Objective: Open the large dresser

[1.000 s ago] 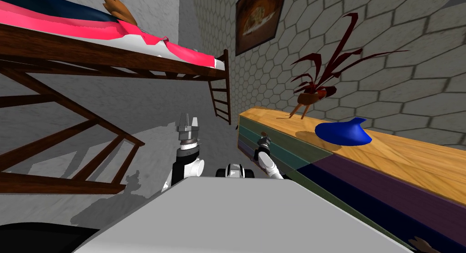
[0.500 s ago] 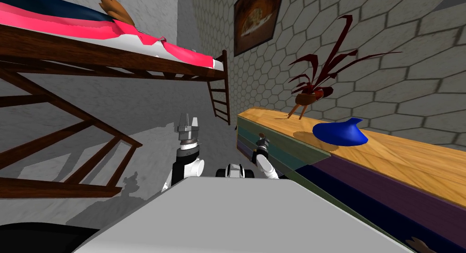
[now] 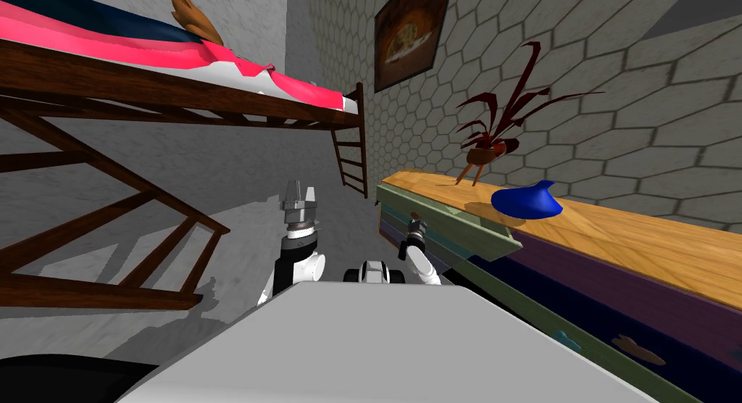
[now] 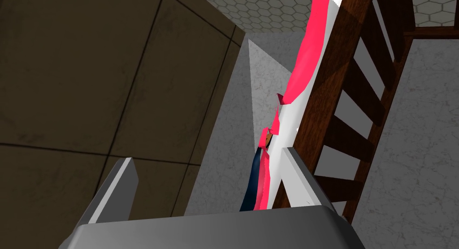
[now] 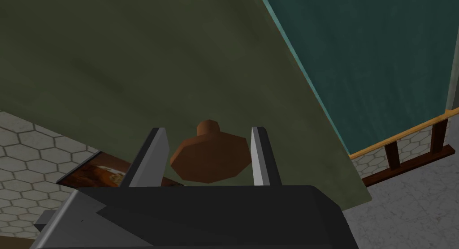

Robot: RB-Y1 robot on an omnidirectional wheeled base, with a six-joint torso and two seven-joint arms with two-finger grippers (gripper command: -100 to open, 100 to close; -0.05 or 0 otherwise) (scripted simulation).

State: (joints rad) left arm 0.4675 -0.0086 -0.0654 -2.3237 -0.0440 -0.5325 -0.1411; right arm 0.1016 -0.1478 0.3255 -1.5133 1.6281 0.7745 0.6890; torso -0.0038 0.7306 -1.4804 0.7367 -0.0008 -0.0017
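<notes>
The long dresser (image 3: 638,246) with a wooden top and coloured drawer fronts stands along the hexagon-tiled wall on my right. Its top olive-green drawer (image 3: 453,228) juts out from the other fronts. My right gripper (image 3: 415,222) is at that drawer's middle. In the right wrist view the right gripper (image 5: 208,130) is shut on the brown knob (image 5: 208,159) of the green front (image 5: 157,71), its fingers against the knob's sides. My left gripper (image 3: 298,198) is raised over the floor, away from the dresser. In its own wrist view the left gripper (image 4: 208,170) stands open and holds nothing.
A blue vase (image 3: 525,201) and a potted plant with dark red leaves (image 3: 487,154) stand on the dresser top. A dark wooden bunk bed (image 3: 145,94) with pink bedding spans the left, its ladder (image 3: 353,159) close to the dresser's far end. Grey floor lies between.
The green top drawer has slid out of the dresser front, with my right gripper drawing back on its knob. The right fingers have narrowed onto the knob. The left arm is unmoved.
</notes>
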